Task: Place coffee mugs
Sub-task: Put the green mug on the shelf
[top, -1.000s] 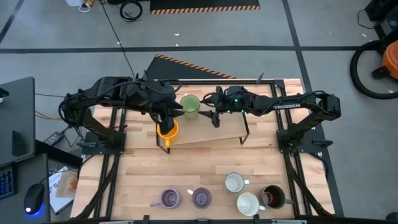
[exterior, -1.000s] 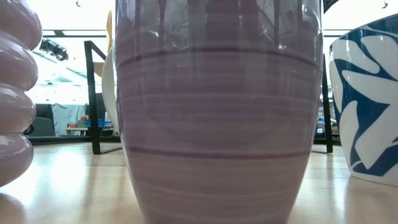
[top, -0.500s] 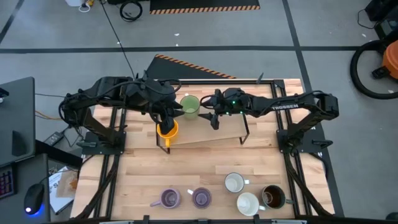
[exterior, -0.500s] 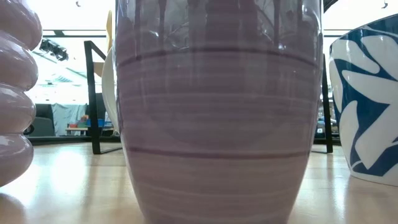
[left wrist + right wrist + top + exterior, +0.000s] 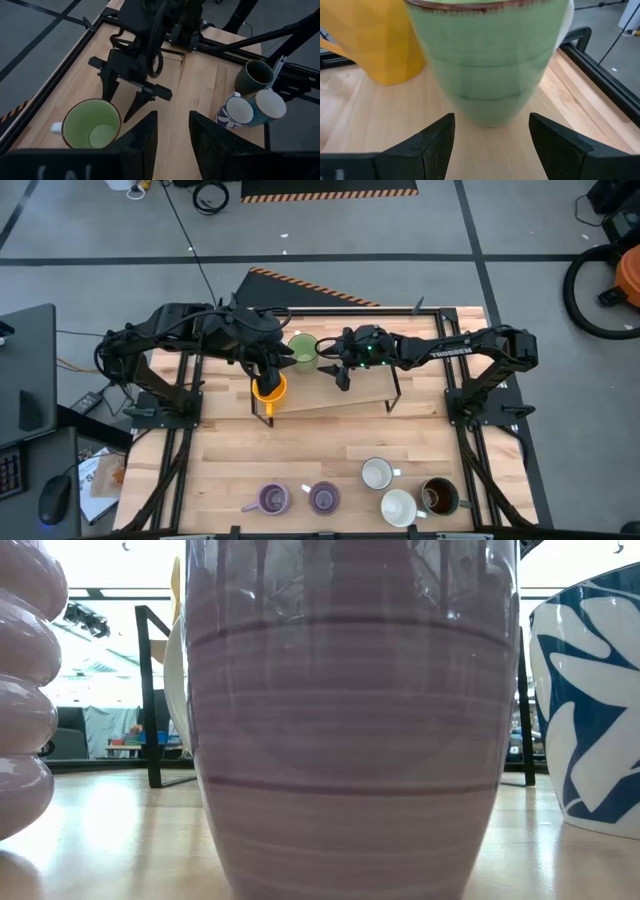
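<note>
High view shows the green mug [image 5: 305, 350] standing upright on the raised wooden shelf [image 5: 365, 395] just above the centre of the frame, with the orange mug [image 5: 268, 389] just beside it, lower and to the left. The right gripper [image 5: 338, 370] sits near the green mug's right side with its fingers spread wide and nothing between them; in the right wrist view the mug [image 5: 490, 60] fills the middle of the frame just ahead of the two open fingers [image 5: 427, 142]. The left gripper [image 5: 266, 376] hangs over the orange mug; whether it grips it I cannot tell. The green mug looks like glazed ceramic: stiff, fairly heavy for its size, slick and likely to chip if knocked. Its wall tapers toward the foot, so I would take it across the wider upper body, clear of the white handle [image 5: 56, 128]. The other mugs stand along the bottom edge of the table [image 5: 330, 450].
</note>
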